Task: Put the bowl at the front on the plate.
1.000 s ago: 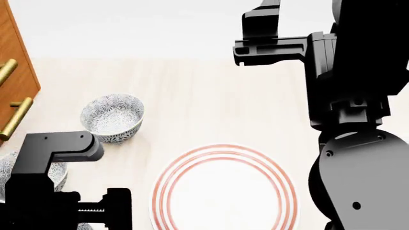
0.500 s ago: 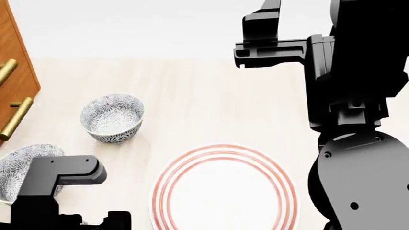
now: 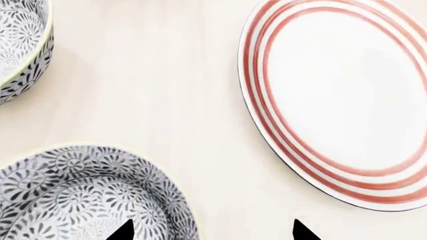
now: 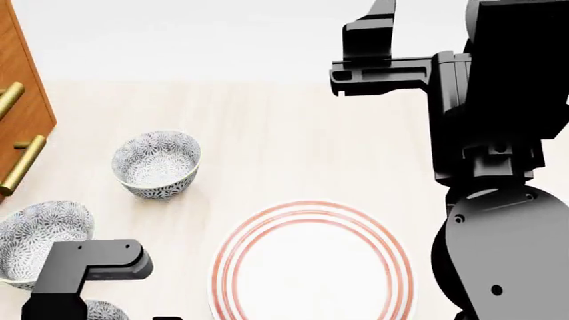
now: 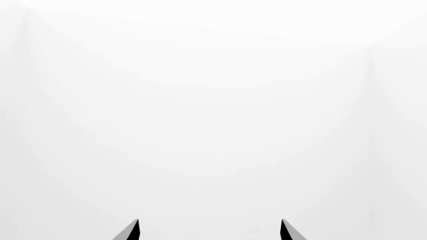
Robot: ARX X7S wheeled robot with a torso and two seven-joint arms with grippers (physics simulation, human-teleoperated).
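The bowl at the front (image 3: 73,195) fills the near corner of the left wrist view, white with a dense grey-blue flower pattern. In the head view only a sliver of this bowl (image 4: 105,311) shows beside my left arm (image 4: 84,270). My left gripper (image 3: 212,231) is open and low over the bowl's rim, with one fingertip (image 3: 123,231) over its inside and the other over bare table. The plate (image 3: 347,100), white with red rings, lies empty beside it, and is also the plate (image 4: 311,267) in the head view. My right gripper (image 5: 210,230) is open, raised and facing a blank white wall.
Two more patterned bowls stand on the table, one (image 4: 156,163) farther back and one (image 4: 40,239) at the left edge. A wooden cabinet (image 4: 22,100) with brass handles (image 4: 20,167) borders the left side. My right arm (image 4: 498,167) rises at the right.
My left arm has drawn back toward the bottom of the head view, uncovering the left-edge bowl. The right gripper has shifted slightly right.
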